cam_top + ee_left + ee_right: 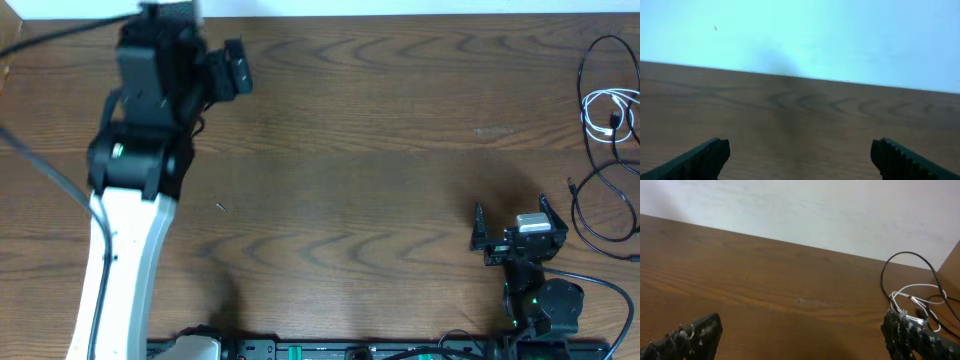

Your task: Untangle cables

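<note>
Step in hand: moving the left arm while the right arm stays still. The cables [610, 110] lie in a loose bundle at the right edge of the table [350, 150], with the white cable [912, 297] looped among the black cables [910, 253]. Whether they cross or knot cannot be told from these views.

The right gripper [511, 222] is near them, to their left and not touching, with its jaws set wide and empty. Recommended: advance it toward the white cable, select a single strand clear of the black loops, and close on that strand only. A grasp on two strands would likely drag the whole bundle.

The left gripper [800, 159] is also wide and empty, well apart from the cables. The left arm [125, 240] is stretched to the far left of the table, facing the wall [840, 40]. It should come across to pin a black loop before any pull
</note>
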